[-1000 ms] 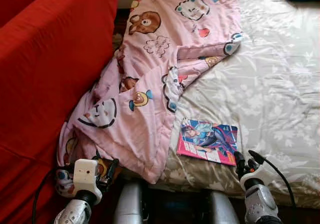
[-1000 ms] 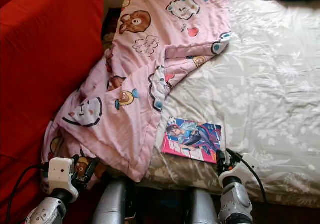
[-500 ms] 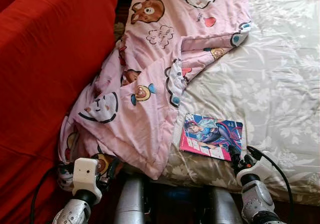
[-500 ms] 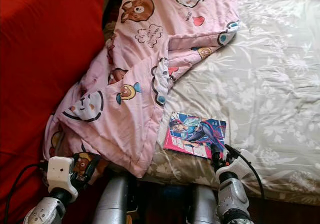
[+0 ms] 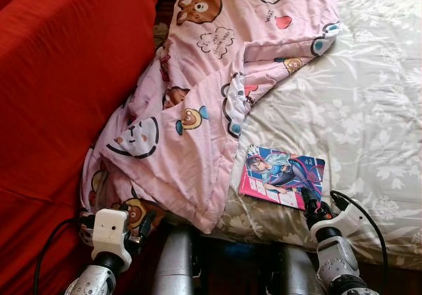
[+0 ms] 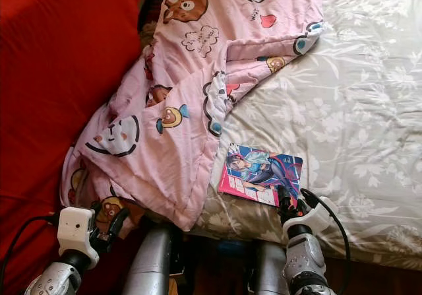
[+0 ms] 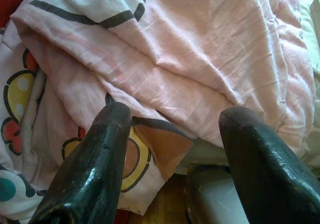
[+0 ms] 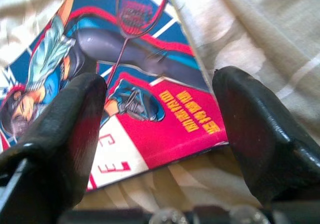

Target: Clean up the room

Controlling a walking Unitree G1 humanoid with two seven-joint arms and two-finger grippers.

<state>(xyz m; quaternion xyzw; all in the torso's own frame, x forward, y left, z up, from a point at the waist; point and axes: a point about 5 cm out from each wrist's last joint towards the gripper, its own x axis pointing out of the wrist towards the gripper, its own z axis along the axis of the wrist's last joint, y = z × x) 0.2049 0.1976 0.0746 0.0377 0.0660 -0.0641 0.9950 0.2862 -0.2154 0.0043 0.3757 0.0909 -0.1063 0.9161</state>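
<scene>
Bed: covered by a pale sheet with a floral print, taking up the right and far part of the scene.

Blanket: pink, printed with cartoon bears and clouds, crumpled. It runs from the far middle down the bed's left side and hangs over the near left edge, beside the red sofa on the left.

Magazine: glossy, with a blue and pink cover showing a drawn figure holding a racket. It lies flat on the sheet near the bed's near edge, just right of the blanket's hem.

Right tool: at the magazine's near right corner, fingers spread apart with the cover's near edge between them in the wrist view; not closed on it.

Left tool: low at the near left, above the hanging blanket fold, fingers spread apart, with nothing gripped.
</scene>
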